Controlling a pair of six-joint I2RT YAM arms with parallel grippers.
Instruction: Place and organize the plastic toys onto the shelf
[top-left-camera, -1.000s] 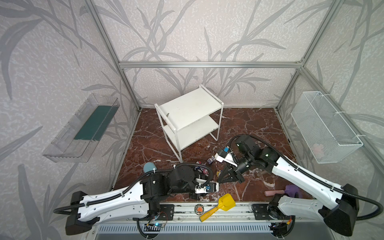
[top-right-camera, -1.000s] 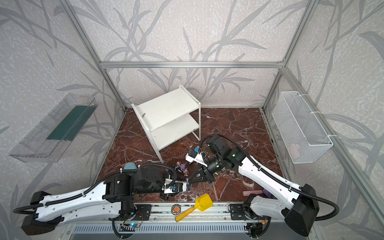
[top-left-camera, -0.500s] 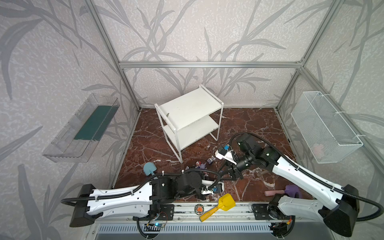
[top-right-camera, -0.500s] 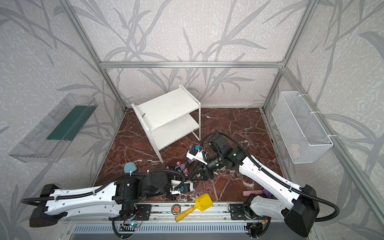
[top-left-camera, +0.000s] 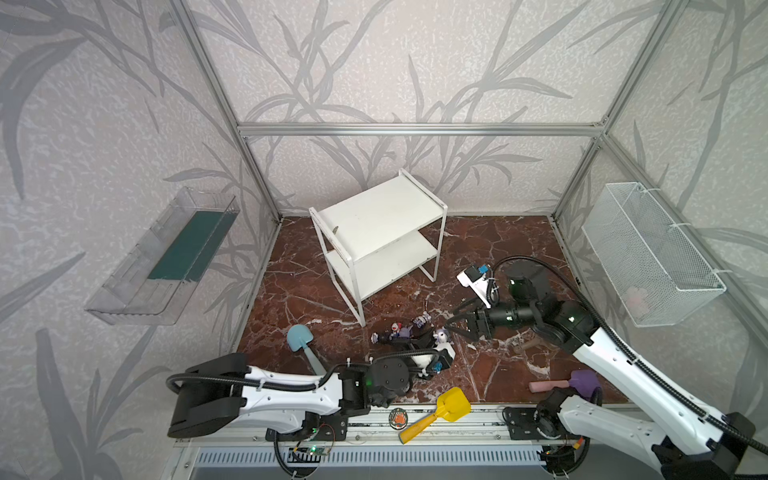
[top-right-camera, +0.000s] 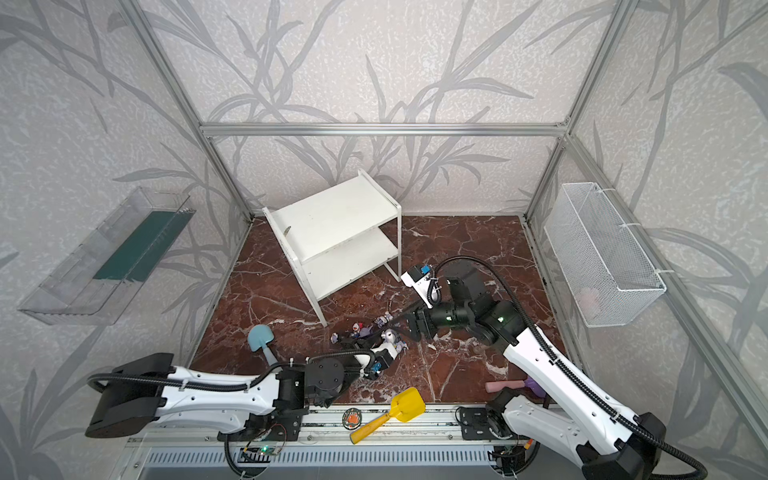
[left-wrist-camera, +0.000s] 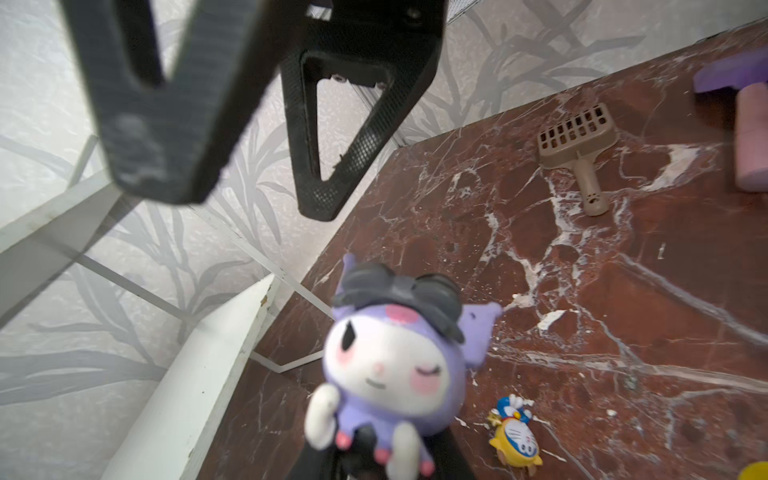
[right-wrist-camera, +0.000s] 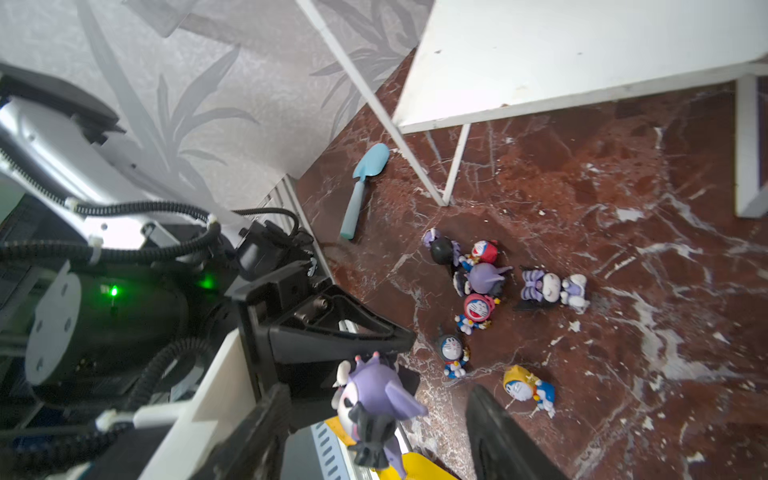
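Note:
My left gripper (left-wrist-camera: 374, 461) is shut on the lower body of a purple and white plastic toy with dark goggles (left-wrist-camera: 395, 365), held well above the floor (top-left-camera: 441, 336) (top-right-camera: 390, 336). My right gripper (right-wrist-camera: 376, 390) is open, its fingers standing clear of that toy (right-wrist-camera: 374, 407). In the left wrist view the right gripper (left-wrist-camera: 245, 191) hangs above the toy. Several other plastic toys (right-wrist-camera: 478, 309) lie in a cluster on the marble floor (top-left-camera: 399, 330). The shelf (top-left-camera: 382, 216) (top-right-camera: 332, 216), white and two-tiered, stands behind them with both boards bare.
A yellow scoop (top-left-camera: 440, 409) lies at the front rail and a blue spade (top-left-camera: 301, 338) at the left. A pink cylinder (top-left-camera: 548, 385) and a brown sieve scoop (left-wrist-camera: 577, 141) lie to the right. A wire basket (top-left-camera: 652, 257) and a clear tray (top-left-camera: 166, 257) hang on the walls.
The left arm moved forward, and its gripper closed on the purple toy. The right gripper opened from shut and let that toy go.

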